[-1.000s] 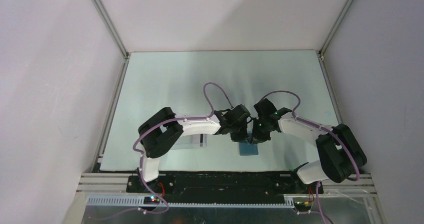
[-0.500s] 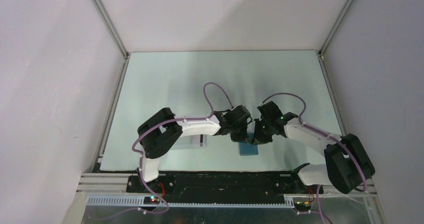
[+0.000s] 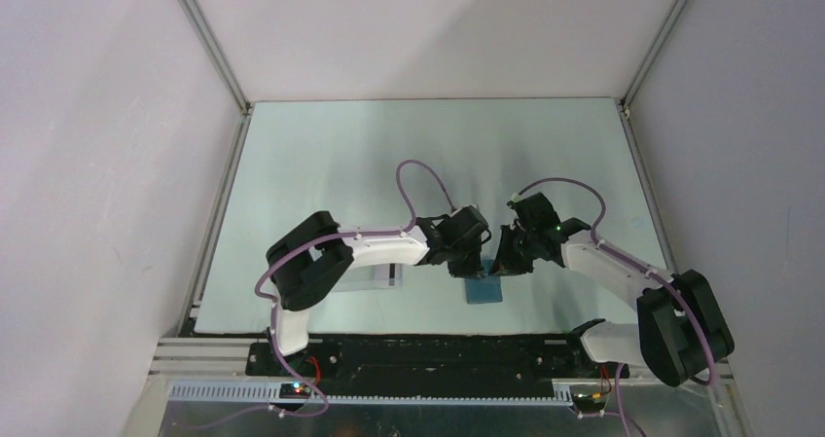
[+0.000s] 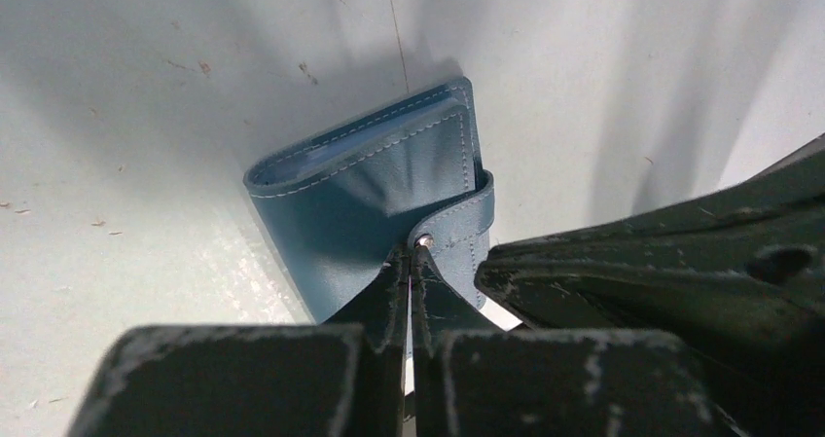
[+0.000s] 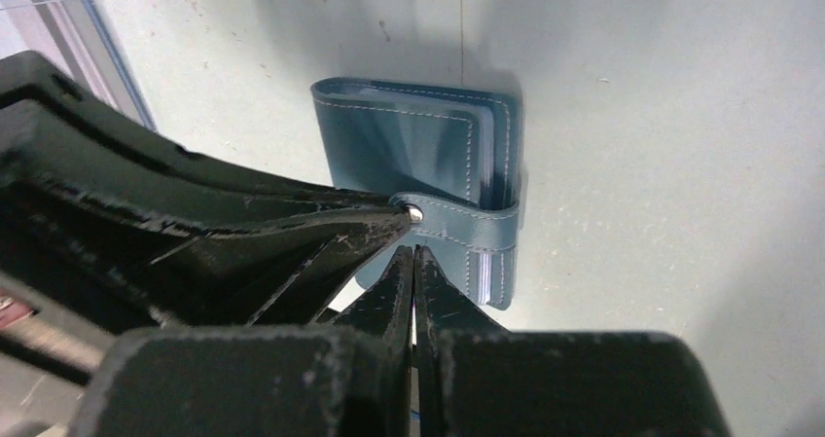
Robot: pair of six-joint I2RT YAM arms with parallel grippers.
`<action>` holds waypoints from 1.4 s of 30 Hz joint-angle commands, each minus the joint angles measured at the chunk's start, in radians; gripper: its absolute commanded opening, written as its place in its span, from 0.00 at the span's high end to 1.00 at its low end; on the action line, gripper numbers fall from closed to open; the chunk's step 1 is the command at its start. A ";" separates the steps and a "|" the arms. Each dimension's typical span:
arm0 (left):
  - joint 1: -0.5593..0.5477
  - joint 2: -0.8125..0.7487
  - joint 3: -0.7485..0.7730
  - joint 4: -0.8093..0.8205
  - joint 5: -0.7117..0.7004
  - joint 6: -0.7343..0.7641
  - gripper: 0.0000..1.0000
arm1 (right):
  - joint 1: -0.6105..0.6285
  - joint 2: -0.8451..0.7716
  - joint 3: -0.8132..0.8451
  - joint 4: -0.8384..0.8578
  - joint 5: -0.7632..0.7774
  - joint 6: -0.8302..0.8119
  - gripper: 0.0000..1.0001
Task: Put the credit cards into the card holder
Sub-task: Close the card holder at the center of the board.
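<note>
Though clasp shows, card holder contents hidden

Soft, even light from above leaves the table pale, with broad grey shadows just beyond the fingers, whose near bases blur while the wallet ahead is sharp.

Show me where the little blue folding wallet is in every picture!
Top external: small teal-blue folding card holder, low, slightly right of centre.
Left wrist: card holder in the centre, tilted.
Right wrist: card holder in the centre, upper half.
Shared landmark: silver snap stud on its front, in both wrist views; too small from above.
</note>
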 commanded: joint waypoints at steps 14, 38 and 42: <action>-0.004 -0.011 0.005 -0.097 -0.042 0.059 0.92 | 0.052 0.141 0.008 0.058 0.033 -0.021 1.00; 0.069 -0.374 -0.175 0.024 -0.160 0.106 0.13 | 0.014 -0.018 0.030 0.005 0.014 -0.010 0.96; 0.109 -0.454 -0.266 0.132 -0.126 0.114 0.08 | 0.000 -0.030 0.030 -0.002 0.010 -0.016 0.91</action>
